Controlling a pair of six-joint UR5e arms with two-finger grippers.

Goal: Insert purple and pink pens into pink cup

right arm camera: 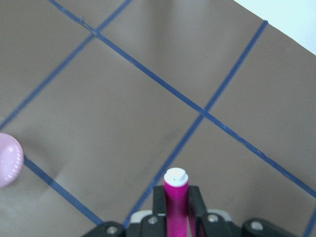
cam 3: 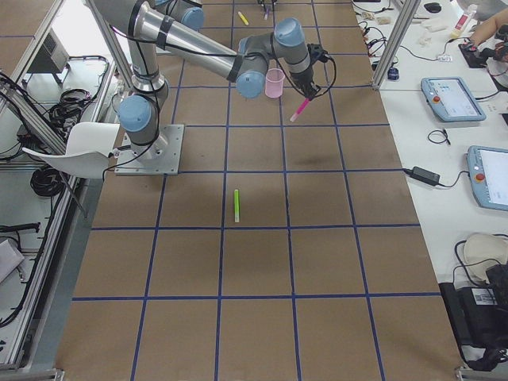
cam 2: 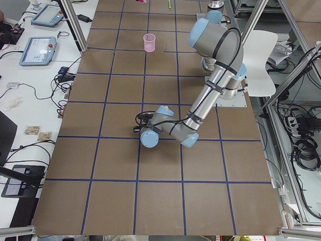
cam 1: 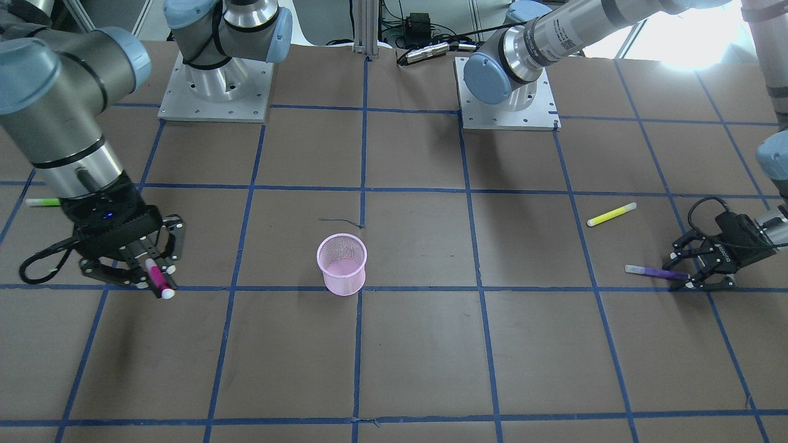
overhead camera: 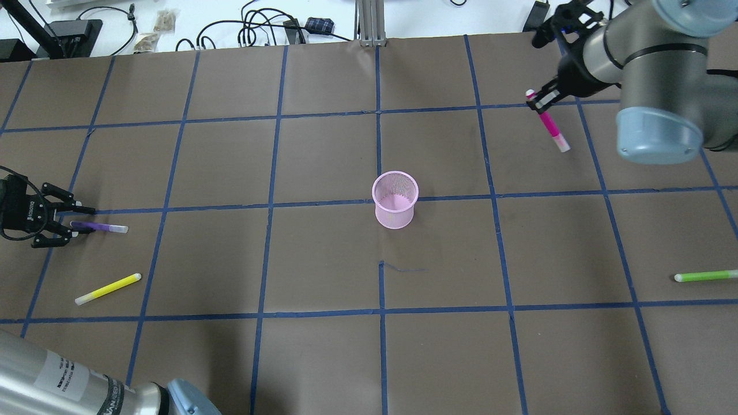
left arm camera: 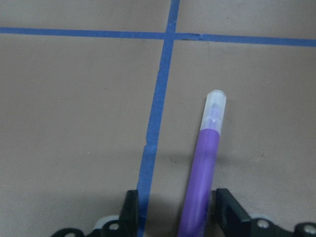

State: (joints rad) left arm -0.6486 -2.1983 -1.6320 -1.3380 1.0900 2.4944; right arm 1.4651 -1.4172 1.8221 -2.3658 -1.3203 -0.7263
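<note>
The pink mesh cup (cam 1: 341, 264) stands upright near the table's middle; it also shows in the overhead view (overhead camera: 395, 199). My right gripper (cam 1: 151, 271) is shut on the pink pen (cam 1: 158, 281) and holds it above the table, tip down, well off to the cup's side (overhead camera: 550, 128). The right wrist view shows the pen (right arm camera: 176, 197) clamped between the fingers and the cup's rim (right arm camera: 7, 160) at the left edge. My left gripper (overhead camera: 60, 226) is open, low at the table, with its fingers on either side of the purple pen (left arm camera: 205, 158), which lies flat (overhead camera: 101, 227).
A yellow pen (overhead camera: 108, 289) lies on the table near my left gripper. A green pen (overhead camera: 706, 276) lies to the right on the robot's side. Both arm bases stand on plates (cam 1: 215, 92) along the robot's edge of the table. Cables lie beyond the far edge.
</note>
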